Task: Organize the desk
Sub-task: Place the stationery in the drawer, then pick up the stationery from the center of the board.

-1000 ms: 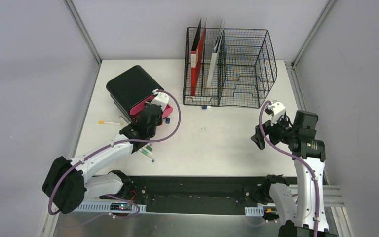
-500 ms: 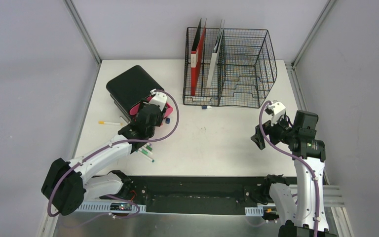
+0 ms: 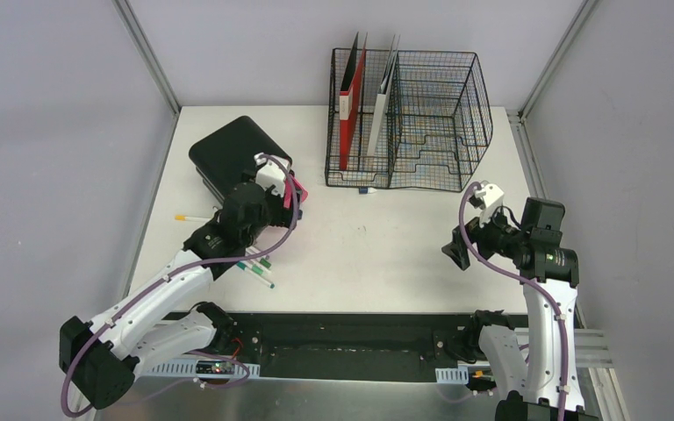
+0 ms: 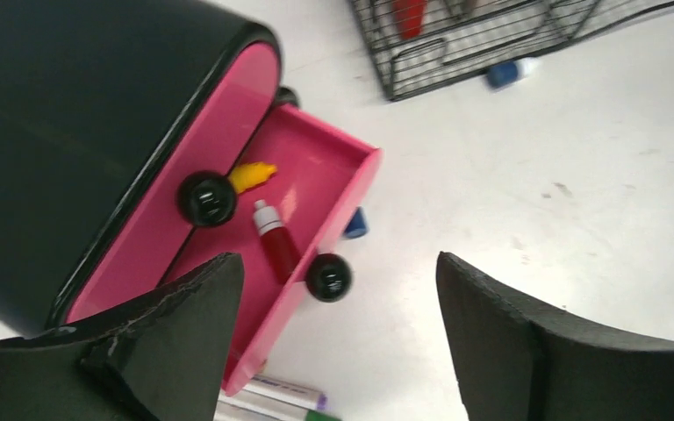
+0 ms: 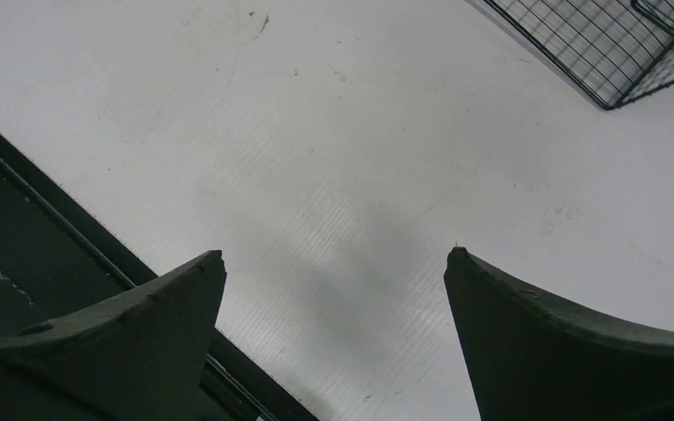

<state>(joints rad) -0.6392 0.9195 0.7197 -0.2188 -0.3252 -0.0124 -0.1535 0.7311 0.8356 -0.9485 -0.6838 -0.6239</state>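
Top external, desk: I see the desk (image 3: 386, 254) as a flat, matte white rectangle filling the middle of the view, with aluminium rails at its edges and grey walls around it.
Top external, axis: its longer side seems to run left to right, with the arm bases along the near edge.
Top external, rack: a black wire rack (image 3: 439, 132) stands at the far edge and holds an upright red folder (image 3: 351, 110).
Top external, box: a glossy black drawer box (image 3: 228, 153) with rounded corners sits far left, turned at an angle.
Top external, loose items: a white pen (image 3: 195, 217) lies left of the arm, and markers (image 3: 256, 270) lie nearer the front edge.
Top external, left gripper: my left gripper (image 3: 288, 195) is just beside the box's front.
Top external, right gripper: my right gripper (image 3: 453, 253) hangs over bare white surface at the right.
Left wrist, gripper: the left gripper (image 4: 338, 263) has its jaws spread wide and holds nothing.
Left wrist, drawer: a pink drawer (image 4: 316, 202) of smooth plastic is pulled out, with a round black knob (image 4: 328, 276) on its front.
Left wrist, contents: a red bottle (image 4: 274, 246) and a small yellow piece (image 4: 253, 175) lie inside.
Left wrist, desk: a blue cap (image 4: 356, 224) lies on the white top just beside the drawer.
Right wrist, gripper: the right gripper (image 5: 335, 256) is fully spread and empty.
Right wrist, desk: the surface below shows fine ribbing and faint scuffs.
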